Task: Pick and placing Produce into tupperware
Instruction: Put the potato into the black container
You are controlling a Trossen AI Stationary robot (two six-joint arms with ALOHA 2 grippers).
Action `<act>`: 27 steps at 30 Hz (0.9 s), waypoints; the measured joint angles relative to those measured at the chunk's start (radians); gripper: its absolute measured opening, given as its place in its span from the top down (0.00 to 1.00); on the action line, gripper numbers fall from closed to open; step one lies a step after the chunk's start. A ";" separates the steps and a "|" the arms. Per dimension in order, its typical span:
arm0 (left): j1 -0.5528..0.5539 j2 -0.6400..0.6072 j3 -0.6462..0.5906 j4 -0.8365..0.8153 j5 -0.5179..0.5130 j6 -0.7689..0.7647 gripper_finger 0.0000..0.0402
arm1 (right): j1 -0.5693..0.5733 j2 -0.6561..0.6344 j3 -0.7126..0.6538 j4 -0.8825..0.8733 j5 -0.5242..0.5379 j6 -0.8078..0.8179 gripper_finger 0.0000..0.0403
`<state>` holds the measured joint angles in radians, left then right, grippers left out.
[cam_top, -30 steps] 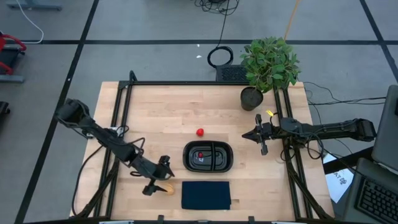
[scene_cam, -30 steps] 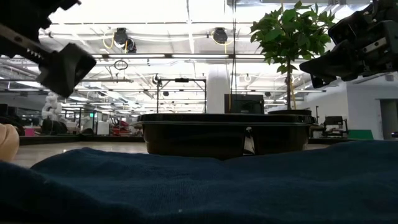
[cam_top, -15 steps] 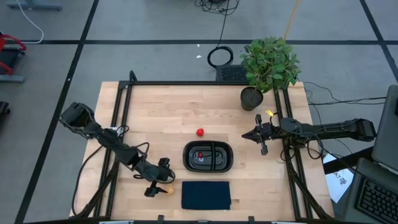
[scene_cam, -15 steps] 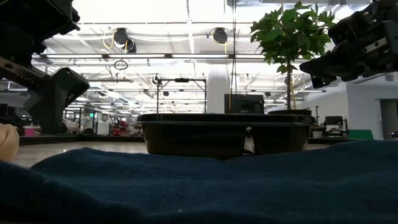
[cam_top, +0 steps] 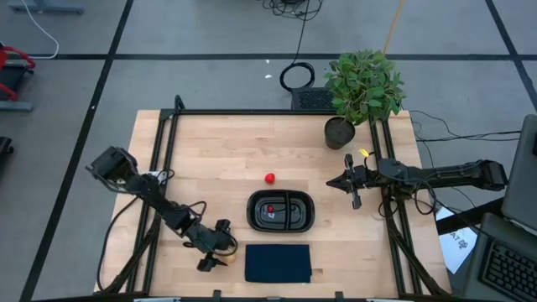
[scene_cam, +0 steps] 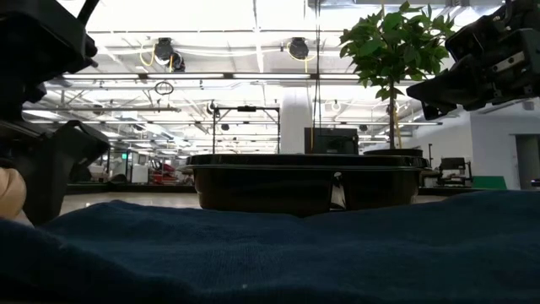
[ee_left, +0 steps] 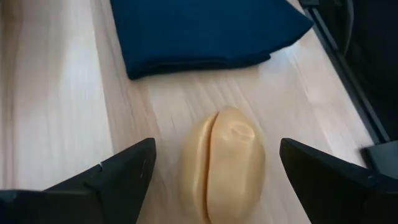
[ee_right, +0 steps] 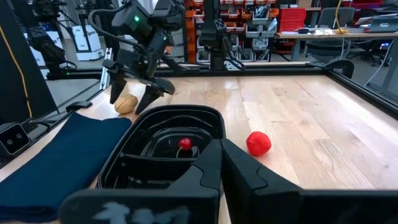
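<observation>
Fingers of the left gripper [cam_top: 211, 257] stand spread wide at the table's near left, straddling a tan-orange, oval piece of produce with a seam down its middle [ee_left: 225, 163]; in the left wrist view the two dark fingers [ee_left: 123, 174] flank it on either side with bare wood between each and the piece, so nothing is grasped. In the low view that gripper [scene_cam: 38, 169] fills the left edge with a sliver of the tan piece [scene_cam: 10, 196] beside it. Just right of this lies a flat dark blue rectangular cloth [cam_top: 278, 262] near the front edge of the light wooden table [cam_top: 218, 151]. Behind the cloth, about mid-table, sits the black oval plastic tupperware with a divider [cam_top: 281, 210]; a tiny dark red round piece [cam_top: 270, 210] rests in its left compartment, also seen in the right wrist view [ee_right: 185, 144]. A bright red ball [cam_top: 270, 178] lies on the wood just beyond the container, apart from its rim. Farther right, a leafy green potted plant [cam_top: 361, 88] stands at the far right corner. The right gripper [cam_top: 349, 185] hovers at the table's right edge, well apart from the container, and it is closed.
</observation>
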<state>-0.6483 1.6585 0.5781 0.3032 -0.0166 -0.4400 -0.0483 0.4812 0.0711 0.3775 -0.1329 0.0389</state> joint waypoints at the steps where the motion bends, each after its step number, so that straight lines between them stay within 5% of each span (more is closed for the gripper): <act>1: 0.000 0.006 0.000 0.005 -0.003 0.000 0.13 | 0.000 0.000 0.000 0.000 0.000 0.000 1.00; 10: 0.000 0.021 0.002 0.016 -0.018 0.020 0.20 | 0.000 0.000 0.000 0.000 0.000 -0.001 1.00; 27: 0.002 -0.087 -0.002 -0.055 0.049 0.037 0.55 | 0.000 0.000 0.000 0.000 0.000 -0.005 1.00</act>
<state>-0.6464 1.5711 0.5758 0.2478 0.0322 -0.4027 -0.0486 0.4811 0.0711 0.3771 -0.1326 0.0334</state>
